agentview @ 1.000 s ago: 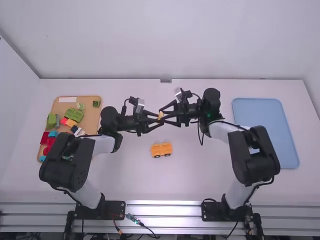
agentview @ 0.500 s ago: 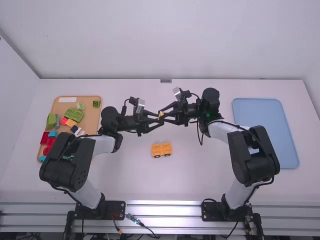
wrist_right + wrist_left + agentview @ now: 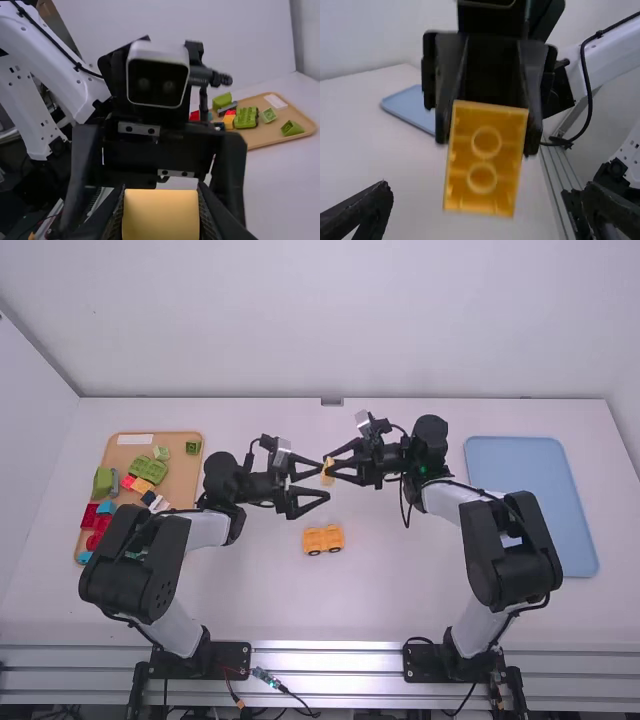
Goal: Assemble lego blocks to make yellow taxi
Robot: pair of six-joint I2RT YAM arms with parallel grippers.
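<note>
Two black grippers are meeting over the white table (image 3: 400, 590) in the high view. The right gripper (image 3: 332, 468) is squeezing a small yellow block (image 3: 327, 472) between its two fingers. The left gripper (image 3: 318, 483) is pointing at it with its fingers spread wide. A yellow car piece (image 3: 323, 538) is sitting on the table just below them, nearer the camera, with two black wheels showing. Over on the left, a tan tray (image 3: 183, 480) is holding lots of blocks, like a bumpy green block (image 3: 148, 469). Over on the right, a blue tray (image 3: 530, 505) is lying flat. In the left wrist view, the left gripper is keeping its fingers far apart, and the yellow block is showing its hollow side with two rings in it. The right gripper is gripping it there, and the blue tray is lying behind. In the right wrist view, the yellow block is sitting snug between the right gripper's fingers. The left gripper is facing it, and the tan tray is lying farther back.
</note>
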